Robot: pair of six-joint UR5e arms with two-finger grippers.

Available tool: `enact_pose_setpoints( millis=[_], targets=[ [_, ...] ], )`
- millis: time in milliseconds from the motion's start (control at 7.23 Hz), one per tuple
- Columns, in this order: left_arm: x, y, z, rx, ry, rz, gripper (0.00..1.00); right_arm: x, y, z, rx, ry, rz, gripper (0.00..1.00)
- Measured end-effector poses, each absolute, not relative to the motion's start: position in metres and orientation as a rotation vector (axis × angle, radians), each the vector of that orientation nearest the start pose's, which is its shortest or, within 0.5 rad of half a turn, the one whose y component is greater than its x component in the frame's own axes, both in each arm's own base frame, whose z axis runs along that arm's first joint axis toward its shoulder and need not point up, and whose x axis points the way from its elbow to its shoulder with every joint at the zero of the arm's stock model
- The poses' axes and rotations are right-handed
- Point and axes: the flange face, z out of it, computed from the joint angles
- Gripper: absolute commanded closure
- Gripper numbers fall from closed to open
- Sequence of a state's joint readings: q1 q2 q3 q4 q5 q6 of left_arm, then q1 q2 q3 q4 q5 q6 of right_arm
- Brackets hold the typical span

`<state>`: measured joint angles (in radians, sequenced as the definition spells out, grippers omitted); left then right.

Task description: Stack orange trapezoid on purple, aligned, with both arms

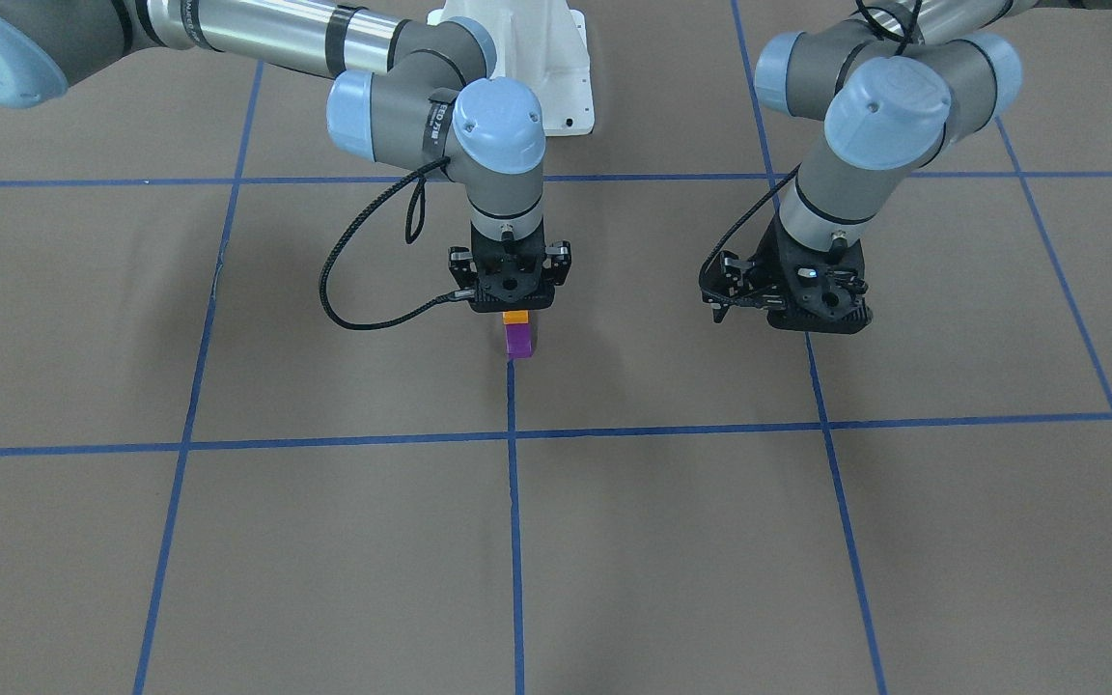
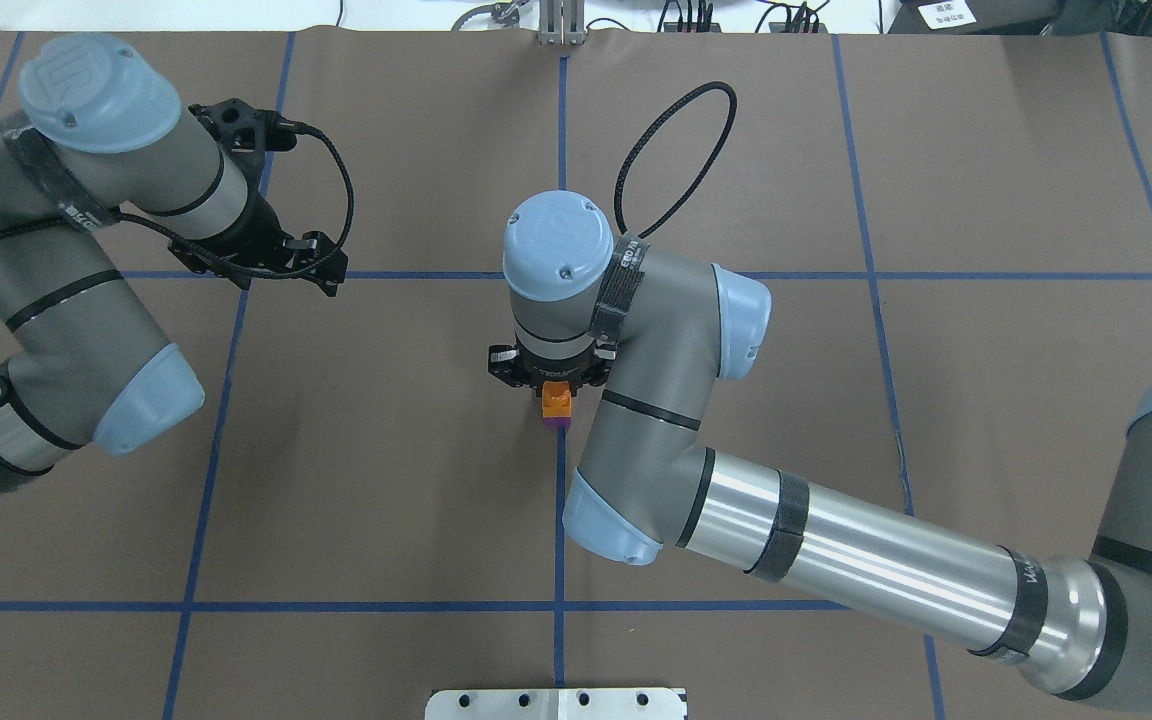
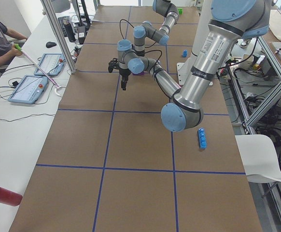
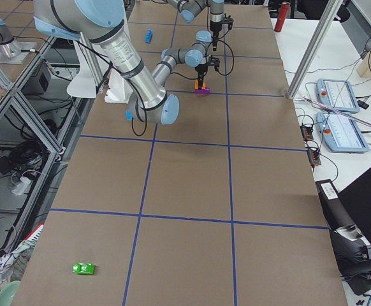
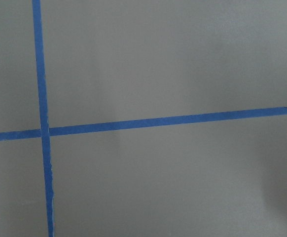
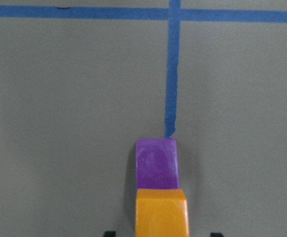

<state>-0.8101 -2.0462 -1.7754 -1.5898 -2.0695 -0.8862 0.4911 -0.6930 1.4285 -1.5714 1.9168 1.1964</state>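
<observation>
The orange trapezoid [image 1: 515, 318] rests on the purple block [image 1: 519, 341] at a blue tape line near the table's middle. In the right wrist view the orange trapezoid [image 6: 161, 212] covers the near part of the purple block [image 6: 156, 163]. My right gripper [image 1: 512, 307] stands upright directly over the stack. Its two fingertips [image 6: 213, 233] show wide apart on either side of the orange block, clear of it, so it is open. My left gripper [image 1: 788, 301] hangs upright above bare table, well to the side. Its fingers do not show in the left wrist view, but it is open.
A long blue brick [image 3: 202, 137] lies on the robot's left end of the table, and a small blue block [image 3: 184, 53] lies farther along. A green object [image 4: 83, 268] lies at the right end. The white robot base [image 1: 517, 58] stands behind the stack.
</observation>
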Motion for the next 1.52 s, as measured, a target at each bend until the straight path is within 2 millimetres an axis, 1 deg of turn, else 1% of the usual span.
enact_pose_setpoints(
  millis=[138,277,415,553,692,830,969,1107,1245,1384,1522],
  targets=[
    [0.374,-0.517,0.296,0.114,0.826,0.056,0.0,-0.613,-0.448,0.169,0.007,-0.808,-0.012,0.0],
    [0.374,-0.517,0.296,0.114,0.826,0.056,0.0,-0.603,-0.458,0.165,0.0,-0.823,-0.004,0.0],
    [0.372,-0.517,0.295,0.118,0.829,0.059,0.0,-0.58,-0.474,0.16,-0.022,-0.852,0.012,0.0],
    [0.366,-0.518,0.294,0.126,0.831,0.062,0.0,-0.545,-0.491,0.166,-0.042,-0.881,0.037,0.0],
    [0.354,-0.519,0.298,0.138,0.827,0.073,0.0,-0.499,-0.502,0.193,-0.038,-0.893,0.055,0.0],
    [0.332,-0.518,0.313,0.159,0.811,0.102,0.0,-0.453,-0.51,0.229,-0.016,-0.885,0.05,0.0],
    [0.301,-0.517,0.336,0.178,0.789,0.139,0.0,-0.407,-0.519,0.271,0.0,-0.864,0.027,0.0],
    [0.262,-0.519,0.365,0.187,0.771,0.181,0.0,-0.358,-0.532,0.317,0.009,-0.839,-0.004,0.0],
    [0.216,-0.521,0.398,0.19,0.759,0.223,0.0,-0.304,-0.544,0.364,0.02,-0.815,-0.035,0.0],
    [0.166,-0.521,0.433,0.194,0.748,0.263,0.0,-0.246,-0.551,0.412,0.034,-0.794,-0.064,0.0],
    [0.121,-0.516,0.469,0.192,0.737,0.293,0.0,-0.183,-0.549,0.462,0.046,-0.777,-0.09,0.0]
  ],
)
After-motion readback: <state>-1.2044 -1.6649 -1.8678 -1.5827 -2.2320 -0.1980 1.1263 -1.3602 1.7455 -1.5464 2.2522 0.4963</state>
